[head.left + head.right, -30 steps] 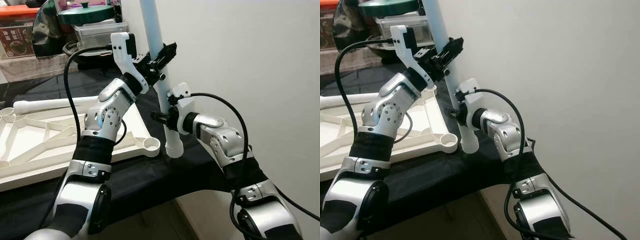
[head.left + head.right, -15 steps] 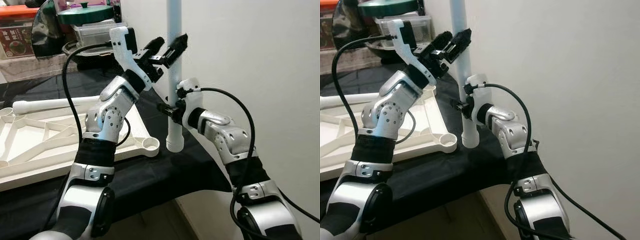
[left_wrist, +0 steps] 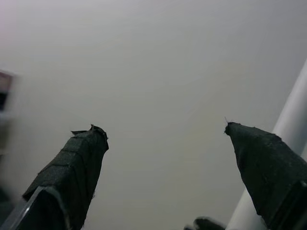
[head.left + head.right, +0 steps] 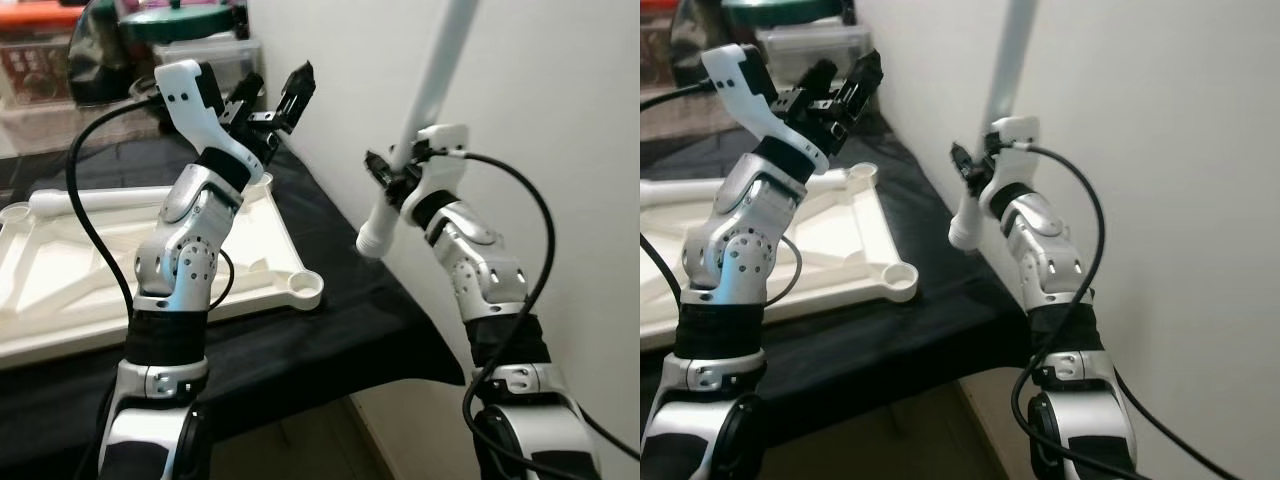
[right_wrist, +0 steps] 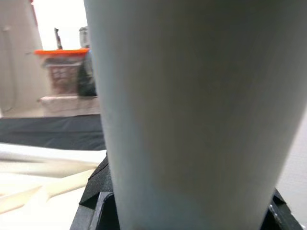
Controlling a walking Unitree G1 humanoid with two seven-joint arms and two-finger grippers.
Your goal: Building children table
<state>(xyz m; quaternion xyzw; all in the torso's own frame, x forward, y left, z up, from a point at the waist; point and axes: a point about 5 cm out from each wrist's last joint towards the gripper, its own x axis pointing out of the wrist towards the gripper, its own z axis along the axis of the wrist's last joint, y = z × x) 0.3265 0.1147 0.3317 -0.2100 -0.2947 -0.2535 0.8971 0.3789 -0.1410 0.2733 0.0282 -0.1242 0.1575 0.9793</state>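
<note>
Gripping the now-tilted table leg (image 4: 425,110), right gripper (image 4: 385,180); left gripper (image 4: 275,100) released, jaws open.

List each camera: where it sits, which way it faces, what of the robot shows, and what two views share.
Left eye and right eye views: on the head, looking forward and down; both silver arms, the white table frame on the black cloth.
Left wrist view: on the left wrist, facing the wall past the open left gripper.
Right wrist view: on the right wrist, close against the white table leg in the right gripper.
Shared: the leg is in both wrist views.
</note>
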